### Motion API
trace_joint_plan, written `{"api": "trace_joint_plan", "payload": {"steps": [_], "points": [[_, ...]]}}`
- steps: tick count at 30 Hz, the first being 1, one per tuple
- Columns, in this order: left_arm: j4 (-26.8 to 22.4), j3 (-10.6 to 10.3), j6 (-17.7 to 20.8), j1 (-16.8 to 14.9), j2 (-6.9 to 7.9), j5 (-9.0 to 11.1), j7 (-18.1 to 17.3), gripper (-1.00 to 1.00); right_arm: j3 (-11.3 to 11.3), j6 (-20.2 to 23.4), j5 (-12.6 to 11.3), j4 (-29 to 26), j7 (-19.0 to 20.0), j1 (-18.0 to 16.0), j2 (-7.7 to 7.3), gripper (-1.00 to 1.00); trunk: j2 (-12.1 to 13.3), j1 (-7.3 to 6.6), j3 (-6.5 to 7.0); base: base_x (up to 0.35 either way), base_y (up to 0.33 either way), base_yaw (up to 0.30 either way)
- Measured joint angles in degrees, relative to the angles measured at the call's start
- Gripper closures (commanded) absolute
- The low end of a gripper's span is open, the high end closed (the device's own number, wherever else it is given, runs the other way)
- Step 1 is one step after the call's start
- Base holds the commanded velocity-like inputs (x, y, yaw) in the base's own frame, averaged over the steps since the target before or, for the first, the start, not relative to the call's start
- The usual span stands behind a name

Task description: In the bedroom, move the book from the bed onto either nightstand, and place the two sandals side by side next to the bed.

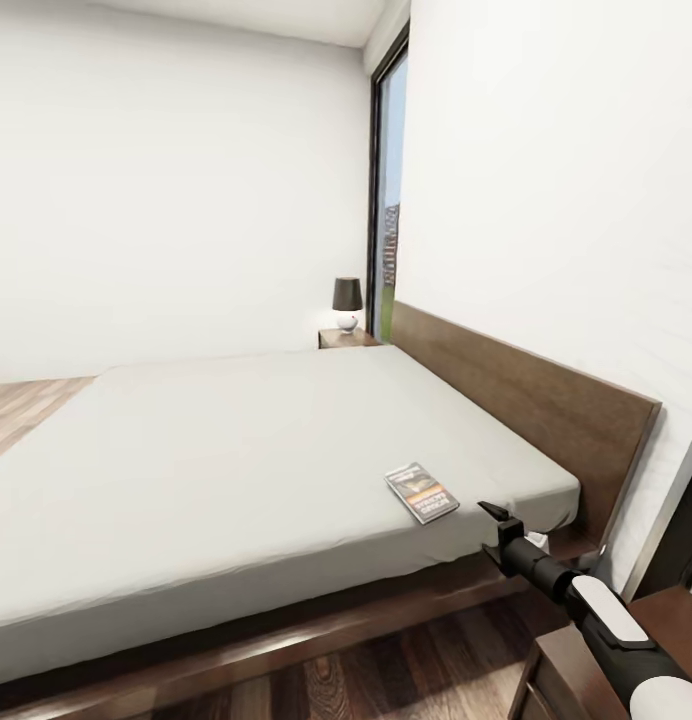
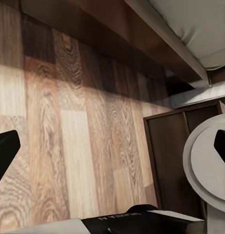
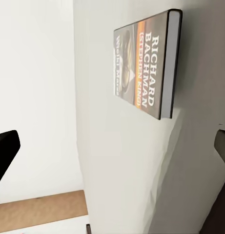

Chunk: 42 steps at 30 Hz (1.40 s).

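Note:
The book (image 1: 421,492) lies flat on the grey mattress of the bed (image 1: 236,450), near the corner by the headboard. In the right wrist view the book (image 3: 146,68) shows its cover with white lettering. My right gripper (image 1: 496,515) hovers just off the mattress edge, a short way from the book, open and empty (image 3: 112,148). My left gripper (image 2: 112,146) hangs open over the wood floor beside the bed frame. One nightstand (image 1: 348,338) stands past the bed's far side, another nightstand (image 1: 676,610) is right under my right arm. The sandals are out of view.
A small dark-shaded lamp (image 1: 347,300) stands on the far nightstand. The dark headboard (image 1: 526,400) runs along the white wall at right. Wood-plank floor (image 2: 78,146) lies between the bed frame (image 2: 141,39) and the near nightstand's front (image 2: 173,156).

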Motion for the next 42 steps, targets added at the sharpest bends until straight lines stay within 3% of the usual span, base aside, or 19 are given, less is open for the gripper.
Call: {"api": "trace_joint_plan", "payload": {"steps": [42], "points": [[0.0, 0.0, 0.0, 0.0, 0.0, 0.1, -0.1, -1.0, -0.2, -0.1, 0.0, 0.0, 0.0, 0.0, -0.04, -1.0, 0.0, 0.0, 0.0, 0.095, -0.042, 0.128]]}}
